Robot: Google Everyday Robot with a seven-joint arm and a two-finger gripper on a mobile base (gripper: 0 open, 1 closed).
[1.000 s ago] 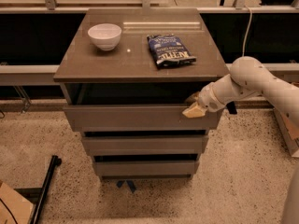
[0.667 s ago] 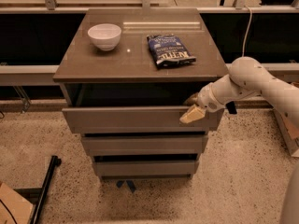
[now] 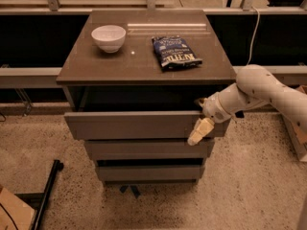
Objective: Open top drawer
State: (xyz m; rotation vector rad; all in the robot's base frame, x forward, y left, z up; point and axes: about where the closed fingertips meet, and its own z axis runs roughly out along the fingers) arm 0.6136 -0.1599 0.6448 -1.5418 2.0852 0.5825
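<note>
Grey-brown top drawer (image 3: 134, 124) stands partly out, stretching left from the tool (image 3: 198, 123), which is open at its right end, one cream finger (image 3: 200, 131) across its front. Above-left of the tool: blue bag (image 3: 175, 51), white bowl (image 3: 109, 37).

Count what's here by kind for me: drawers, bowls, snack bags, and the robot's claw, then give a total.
Drawers: 3, the top drawer pulled out, the middle drawer and bottom drawer below it.
Bowls: 1, a white bowl on the tabletop.
Snack bags: 1, a blue bag on the tabletop.
Claws: 1, the claw at the top drawer's right end.
Total: 6.
</note>
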